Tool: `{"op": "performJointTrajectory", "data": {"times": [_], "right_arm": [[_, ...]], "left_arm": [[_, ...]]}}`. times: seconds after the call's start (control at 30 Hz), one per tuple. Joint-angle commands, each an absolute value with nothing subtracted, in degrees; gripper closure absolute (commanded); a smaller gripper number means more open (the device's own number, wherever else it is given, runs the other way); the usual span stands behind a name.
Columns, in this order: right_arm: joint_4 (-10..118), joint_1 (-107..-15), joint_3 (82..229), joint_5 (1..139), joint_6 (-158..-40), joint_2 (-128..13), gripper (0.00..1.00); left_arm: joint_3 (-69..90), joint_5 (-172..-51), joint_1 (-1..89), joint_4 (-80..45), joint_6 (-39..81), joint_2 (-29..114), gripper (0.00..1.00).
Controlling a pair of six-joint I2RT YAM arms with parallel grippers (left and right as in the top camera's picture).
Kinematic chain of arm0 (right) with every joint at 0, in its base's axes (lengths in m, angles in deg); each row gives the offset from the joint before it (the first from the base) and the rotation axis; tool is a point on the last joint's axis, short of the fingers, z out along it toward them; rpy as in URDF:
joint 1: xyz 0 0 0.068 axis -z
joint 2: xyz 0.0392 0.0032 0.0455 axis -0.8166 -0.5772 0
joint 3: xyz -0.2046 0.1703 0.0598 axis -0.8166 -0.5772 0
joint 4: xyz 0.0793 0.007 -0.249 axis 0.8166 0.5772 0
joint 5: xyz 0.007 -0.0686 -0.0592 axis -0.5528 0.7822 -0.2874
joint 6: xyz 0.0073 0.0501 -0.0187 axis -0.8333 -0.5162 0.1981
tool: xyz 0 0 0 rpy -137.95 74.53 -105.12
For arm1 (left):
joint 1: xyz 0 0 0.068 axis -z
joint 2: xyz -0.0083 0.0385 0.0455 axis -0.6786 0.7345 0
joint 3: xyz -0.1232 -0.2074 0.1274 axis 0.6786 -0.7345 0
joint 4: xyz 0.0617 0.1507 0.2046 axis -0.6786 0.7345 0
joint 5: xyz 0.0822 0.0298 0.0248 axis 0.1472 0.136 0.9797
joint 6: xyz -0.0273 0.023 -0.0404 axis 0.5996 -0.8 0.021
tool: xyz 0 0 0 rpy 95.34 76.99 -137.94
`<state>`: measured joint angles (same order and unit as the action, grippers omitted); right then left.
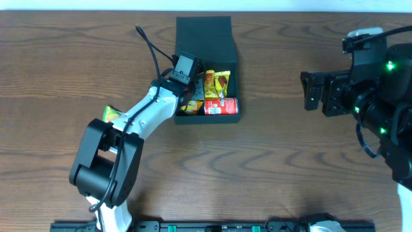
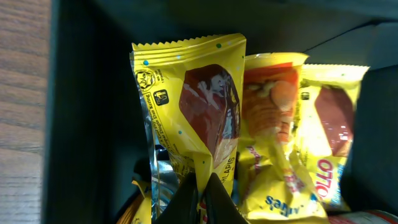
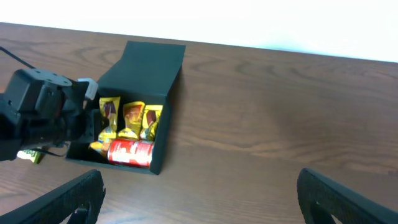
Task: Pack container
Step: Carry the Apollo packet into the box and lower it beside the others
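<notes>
Gripping a yellow snack packet (image 2: 193, 106) inside the container (image 1: 205, 38) with the left hand (image 2: 202, 202); holding the right hand (image 3: 199, 180) open.

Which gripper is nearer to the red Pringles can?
Left. The left gripper is inside the container, pinching a yellow snack packet right beside the red can. The right gripper hangs open over the table, well off to the container's right side.

Light: bright, even, diffuse.
Shadows: faint; box (image 1: 206, 35) interior murky.
Glare: sheen on packet (image 2: 193, 106) foil.
Focus: right fingers (image 3: 62, 199) soft, near lens.
</notes>
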<state>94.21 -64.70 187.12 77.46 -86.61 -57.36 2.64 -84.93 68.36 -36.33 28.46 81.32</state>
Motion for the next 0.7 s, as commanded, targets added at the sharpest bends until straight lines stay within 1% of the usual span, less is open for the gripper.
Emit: {"op": "performJointTrajectory", "data": {"times": [0.0,0.13,0.23,0.43,0.53,0.57,0.63,0.67], "right_arm": [[94.18,-64.53,187.06,77.81,-85.93,-57.40,0.01],[94.21,-64.53,187.06,77.81,-85.93,-57.40,0.01],[94.36,-64.53,187.06,77.84,-85.91,-57.40,0.01],[94.38,-64.53,187.06,77.84,-85.91,-57.40,0.01],[94.38,-64.53,187.06,77.84,-85.91,-57.40,0.01],[94.40,-64.53,187.06,77.81,-85.91,-57.40,0.01],[94.45,-64.53,187.06,77.81,-85.91,-57.40,0.01],[94.45,-64.53,187.06,77.84,-85.91,-57.40,0.01]], "left_arm": [[2.83,-85.56,68.43,-37.60,28.65,83.44,0.94],[2.83,-88.40,68.43,-39.50,28.06,84.60,0.94],[2.83,-91.24,68.45,-40.75,25.51,85.25,0.94],[2.83,-92.69,68.56,-40.99,21.77,85.43,0.94],[2.83,-92.58,68.60,-40.94,21.81,85.43,0.94],[2.83,-92.58,68.60,-40.94,21.83,85.43,0.91],[2.85,-92.58,68.53,-40.92,21.81,85.40,0.71],[2.85,-92.58,68.53,-40.88,21.81,85.40,0.71]]}}
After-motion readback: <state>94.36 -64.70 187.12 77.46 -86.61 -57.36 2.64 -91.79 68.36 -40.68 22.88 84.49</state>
